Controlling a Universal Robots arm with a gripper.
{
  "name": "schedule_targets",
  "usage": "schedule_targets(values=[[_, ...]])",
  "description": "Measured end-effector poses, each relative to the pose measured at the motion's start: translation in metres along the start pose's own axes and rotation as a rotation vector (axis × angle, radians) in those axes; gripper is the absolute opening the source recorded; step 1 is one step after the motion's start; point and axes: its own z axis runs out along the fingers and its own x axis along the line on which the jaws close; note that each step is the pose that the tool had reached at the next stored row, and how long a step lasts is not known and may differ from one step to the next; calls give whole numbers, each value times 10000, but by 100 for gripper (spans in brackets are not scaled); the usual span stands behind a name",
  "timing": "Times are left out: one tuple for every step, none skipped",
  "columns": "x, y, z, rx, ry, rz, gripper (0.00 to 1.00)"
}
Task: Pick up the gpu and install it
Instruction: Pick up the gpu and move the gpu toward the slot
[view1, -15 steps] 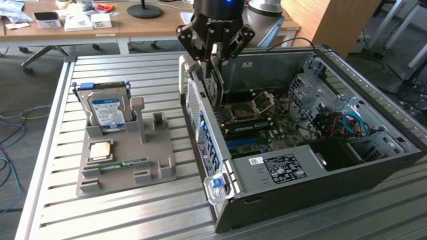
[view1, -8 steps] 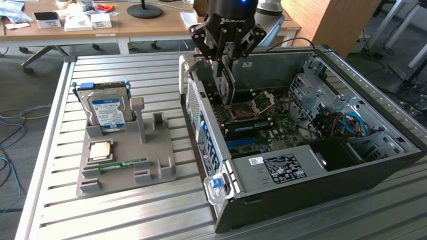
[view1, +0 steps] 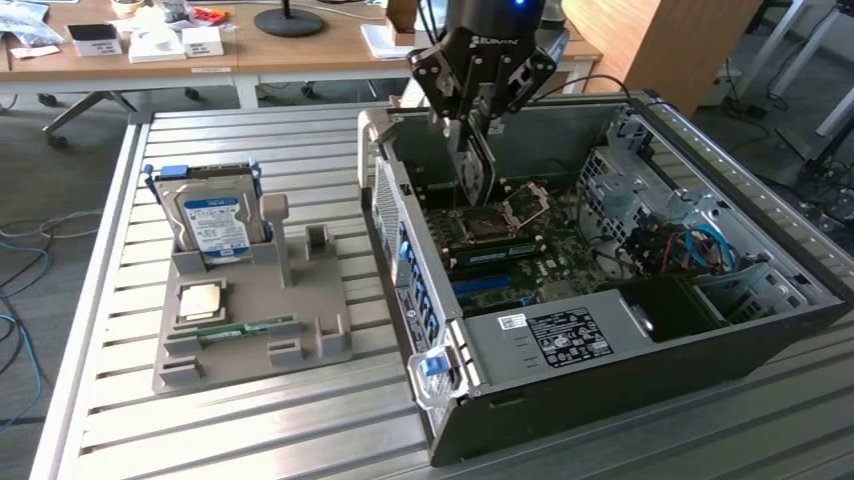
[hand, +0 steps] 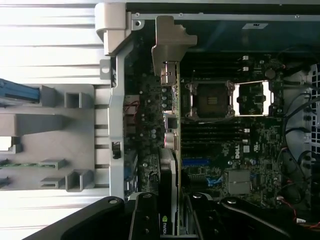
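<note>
My gripper (view1: 477, 118) hangs over the rear part of the open computer case (view1: 747, 330), shut on the gpu (view1: 471, 170). The card hangs edge-down from the fingers, above the motherboard (view1: 534, 250). In the wrist view the gpu (hand: 171, 165) appears edge-on as a thin strip running from between my black fingers (hand: 145, 220) to its silver end bracket (hand: 168, 42). The bracket sits by the case's rear wall. The card is over the board beside the CPU socket (hand: 210, 98) and the slots; whether it touches a slot I cannot tell.
A grey parts holder (view1: 287, 300) stands on the slatted table at the exterior view's left. It carries a hard drive with a blue label (view1: 211, 215), a CPU (view1: 200, 300) and a green memory stick (view1: 247, 328). Cables (view1: 694, 250) crowd the case's right-hand end.
</note>
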Motion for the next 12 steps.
schedule_targets(values=[[-31,2,1,-2,0,1,27],[-62,3,1,-5,1,-1,27],[-92,4,2,-8,1,-1,27],[-121,6,3,-10,1,1,27],[-149,8,4,-13,0,1,27],[-205,11,5,-16,1,0,27],[-231,12,5,-18,1,0,27],[-256,13,6,-20,1,0,27],[-279,14,7,-21,1,1,27],[-303,16,7,-22,2,0,27],[-324,17,8,-23,2,1,27],[-345,17,8,-25,2,1,27]])
